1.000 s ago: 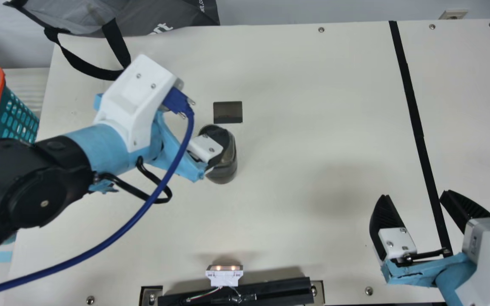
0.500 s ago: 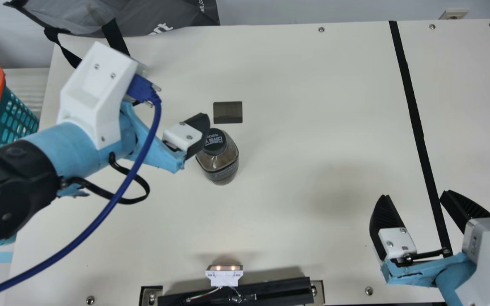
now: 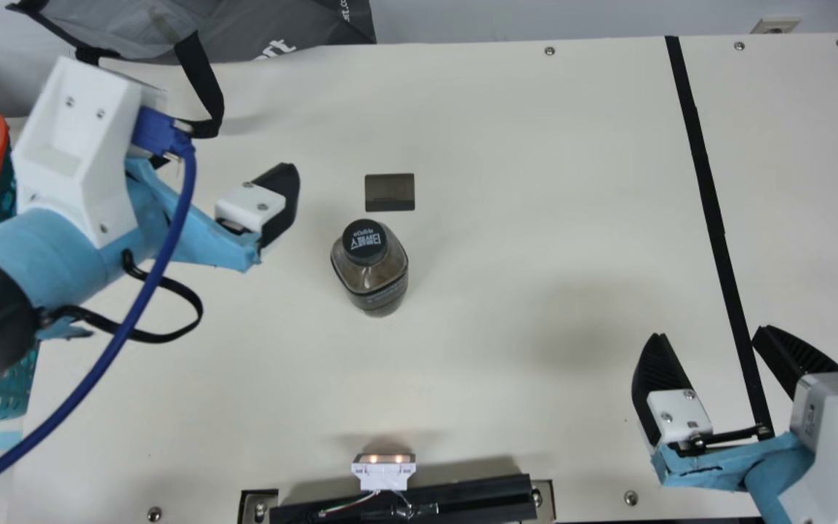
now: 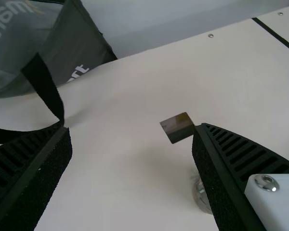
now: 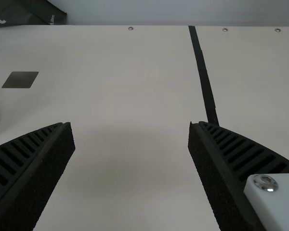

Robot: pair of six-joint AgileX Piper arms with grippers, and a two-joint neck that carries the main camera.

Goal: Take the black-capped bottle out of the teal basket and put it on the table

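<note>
Main view puts the bottle [image 3: 379, 280] upright on the desk [image 3: 506, 218], cap up, near my left hand [image 3: 228, 166] and between it and my right hand [image 3: 711, 334]. I have nothing in the left one: its fingers [image 4: 41, 178] stand wide apart, and in the left wrist view one of them partly covers the bottle (it's well off from touching, though, judging by the gap seen from above). Just beyond the bottle lies a dark square [image 3: 390, 192]. The basket [image 3: 15, 389] sits behind my left hand, partly under that arm, and the grey bag [image 3: 295, 33] is past the same hand, one strap [image 3: 204, 87] trailing close to it. My right hand, well away from the bottle, is spread and empty over the black strip [image 3: 710, 196].
</note>
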